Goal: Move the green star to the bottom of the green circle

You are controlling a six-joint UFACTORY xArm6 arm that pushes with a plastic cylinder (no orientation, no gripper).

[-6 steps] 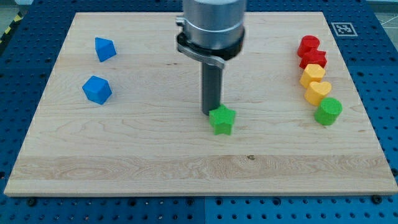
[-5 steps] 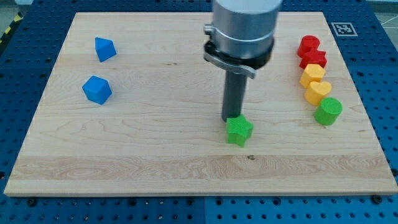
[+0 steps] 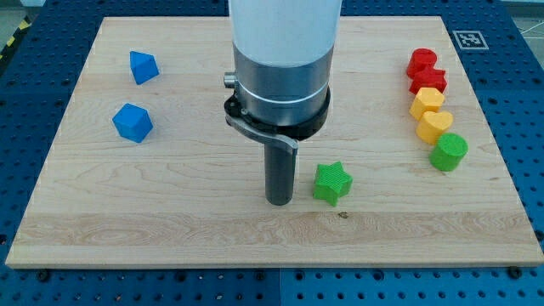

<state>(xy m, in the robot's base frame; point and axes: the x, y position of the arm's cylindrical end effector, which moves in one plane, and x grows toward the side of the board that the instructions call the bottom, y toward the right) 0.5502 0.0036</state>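
Observation:
The green star (image 3: 331,183) lies on the wooden board (image 3: 170,212), below the middle and a little toward the view's right. The green circle (image 3: 449,152) stands near the board's right edge, lowest in a column of blocks, well to the right of the star and slightly higher. My tip (image 3: 280,202) rests on the board just left of the star, with a small gap between them. The arm's grey body rises above it.
Above the green circle stand two yellow blocks (image 3: 433,126) (image 3: 427,102), then a red star (image 3: 427,82) and a red round block (image 3: 421,61). Two blue blocks (image 3: 133,122) (image 3: 143,67) lie at the view's left.
The star slid right and slightly down with the tip behind it. The tip has since left the star's upper side and now sits lower, at the star's left.

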